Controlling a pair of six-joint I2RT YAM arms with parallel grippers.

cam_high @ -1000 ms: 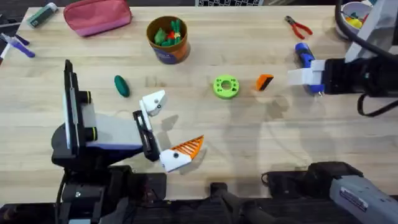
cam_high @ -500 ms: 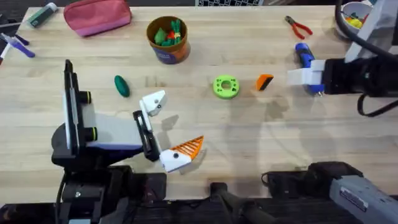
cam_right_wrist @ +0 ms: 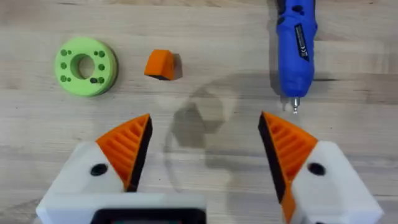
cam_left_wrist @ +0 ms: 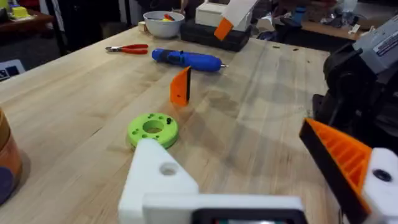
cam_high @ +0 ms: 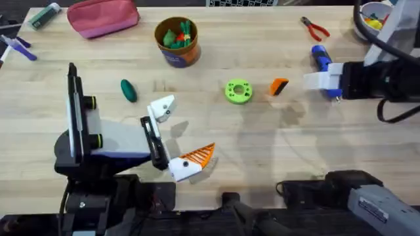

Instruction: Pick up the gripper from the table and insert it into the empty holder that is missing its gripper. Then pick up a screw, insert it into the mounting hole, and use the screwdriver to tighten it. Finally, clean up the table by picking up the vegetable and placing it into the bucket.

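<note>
The small orange wedge lies on the table beside a green ring disc; the wrist views also show this wedge. My left gripper is open: one finger is the bare white holder with its mounting hole, the other carries an orange ribbed tip. My right gripper hovers open and empty next to the blue screwdriver. The dark green vegetable lies left of the holder. The orange-brown bucket stands at the back.
Red-handled pliers and a white bowl are at the back right. A pink pouch and markers sit at the back left. The green ring disc has small dark bits in its holes.
</note>
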